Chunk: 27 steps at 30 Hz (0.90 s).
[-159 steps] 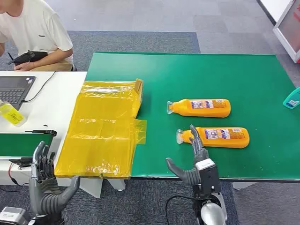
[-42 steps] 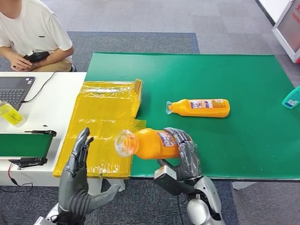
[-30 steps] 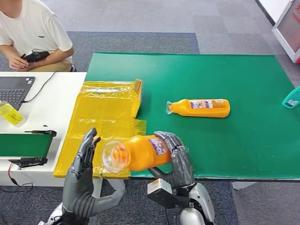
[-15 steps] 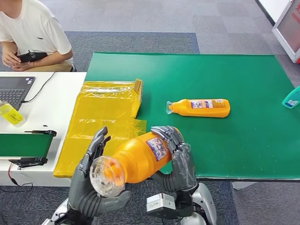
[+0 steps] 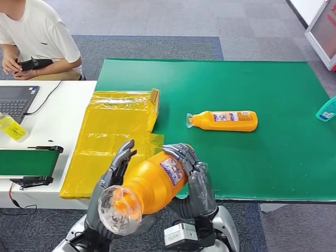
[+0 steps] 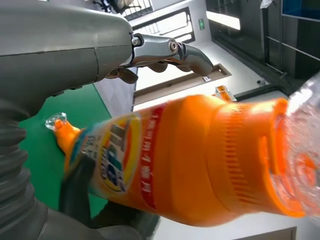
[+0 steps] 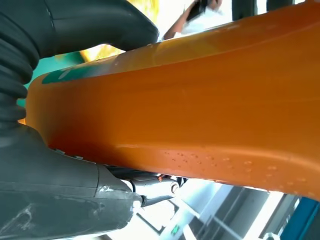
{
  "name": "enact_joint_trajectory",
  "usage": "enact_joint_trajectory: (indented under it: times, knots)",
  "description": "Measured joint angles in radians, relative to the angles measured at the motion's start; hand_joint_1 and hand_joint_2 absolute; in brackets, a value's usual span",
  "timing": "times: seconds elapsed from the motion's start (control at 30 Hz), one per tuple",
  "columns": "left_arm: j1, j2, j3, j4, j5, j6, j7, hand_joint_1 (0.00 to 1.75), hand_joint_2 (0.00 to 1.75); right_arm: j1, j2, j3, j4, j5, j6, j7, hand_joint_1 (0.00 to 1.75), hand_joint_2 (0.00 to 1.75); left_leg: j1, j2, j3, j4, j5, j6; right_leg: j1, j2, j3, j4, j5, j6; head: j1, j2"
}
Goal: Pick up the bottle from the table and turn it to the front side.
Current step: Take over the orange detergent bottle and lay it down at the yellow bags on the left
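My right hand (image 5: 197,179) grips the body of an orange bottle (image 5: 155,181) and holds it off the table near the front edge. Its clear cap (image 5: 118,209) points toward me and its label (image 5: 173,170) faces up and to the right. My left hand (image 5: 113,180) is cupped beside the bottle's neck with its fingers spread upward. In the left wrist view the fingers (image 6: 166,50) stand apart from the orange bottle (image 6: 196,160). The orange bottle (image 7: 196,100) also lies across the right wrist view. A second orange bottle (image 5: 223,121) lies flat on the green table (image 5: 257,79).
A flat piece of cardboard wrapped in yellow tape covers the table's left end. Beyond it stands a white desk with a laptop (image 5: 16,100), and a person (image 5: 35,37) sits behind it. A teal object (image 5: 328,110) is at the right edge.
The held bottle has come up and nearer to me, its cap swinging lower left. My left hand has moved right and now stands open beside the bottle's neck.
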Motion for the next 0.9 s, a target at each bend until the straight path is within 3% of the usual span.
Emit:
enact_joint_trajectory:
  times: [0.43,0.53,0.67,0.9]
  knots:
    - [-0.074,0.002,-0.043,0.069,-0.014,-0.010,0.013,0.00,1.75,-0.051,-0.005,0.036,0.165,-0.009,0.045,-0.011,1.75,1.75,0.000,0.000,0.000,0.000,0.000,0.000,0.000,0.000,0.000,0.000,0.000,0.000,0.000,0.000]
    - [-0.085,0.001,-0.047,0.089,-0.016,-0.006,0.019,0.10,1.75,-0.058,-0.004,0.037,0.192,-0.014,0.043,-0.012,1.75,1.75,0.000,0.000,0.000,0.000,0.000,0.000,0.000,0.000,0.000,0.000,0.000,0.000,0.000,0.000]
    - [-0.094,0.001,-0.050,0.105,-0.016,0.002,0.030,1.70,1.75,-0.060,-0.003,0.037,0.203,-0.017,0.031,-0.012,1.75,1.75,0.000,0.000,0.000,0.000,0.000,0.000,0.000,0.000,0.000,0.000,0.000,0.000,0.000,0.000]
    - [-0.107,0.001,-0.059,0.121,-0.016,0.004,0.034,1.75,1.75,-0.059,-0.003,0.036,0.203,-0.016,0.007,-0.011,1.75,1.75,0.000,0.000,0.000,0.000,0.000,0.000,0.000,0.000,0.000,0.000,0.000,0.000,0.000,0.000]
